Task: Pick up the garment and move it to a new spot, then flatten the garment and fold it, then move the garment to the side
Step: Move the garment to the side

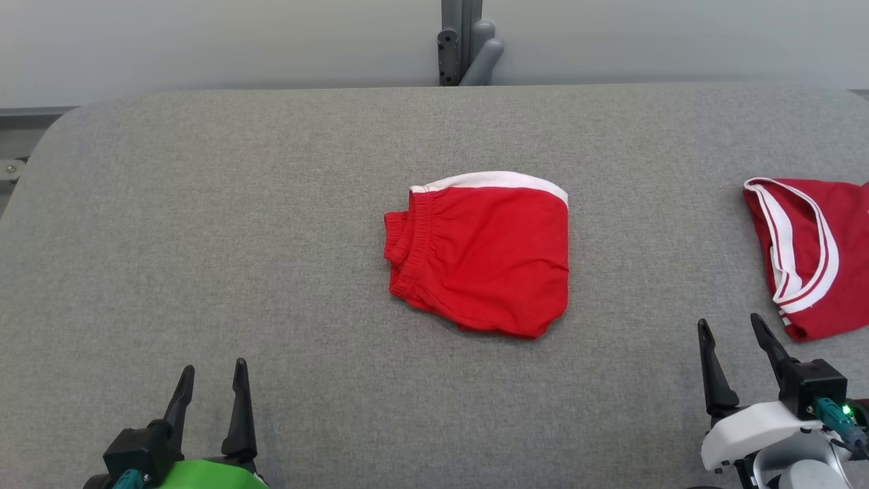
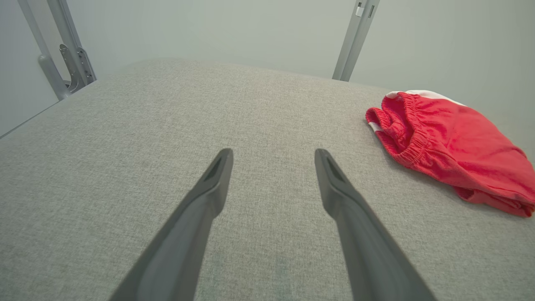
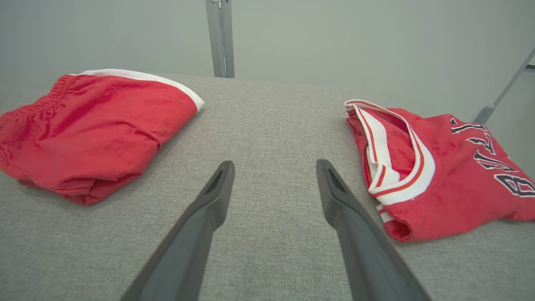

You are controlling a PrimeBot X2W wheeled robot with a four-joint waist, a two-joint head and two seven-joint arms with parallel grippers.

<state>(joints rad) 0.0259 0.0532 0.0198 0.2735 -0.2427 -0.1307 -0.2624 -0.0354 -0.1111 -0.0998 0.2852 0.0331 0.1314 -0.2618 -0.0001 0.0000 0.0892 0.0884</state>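
The left tool (image 1: 214, 367) and right tool (image 1: 728, 321) gape wide, empty, clear of the folded red shorts (image 1: 485, 255).

Head view steep down on table (image 1: 204, 204); wrist views low, near surface — both share red shorts (image 2: 451, 146).

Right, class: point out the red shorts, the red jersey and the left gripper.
red shorts (image 1: 485, 261), head view, middle of the cloth.
red jersey (image 3: 455, 196), right wrist view, red body.
left gripper (image 1: 214, 367), head view, between its fingers.
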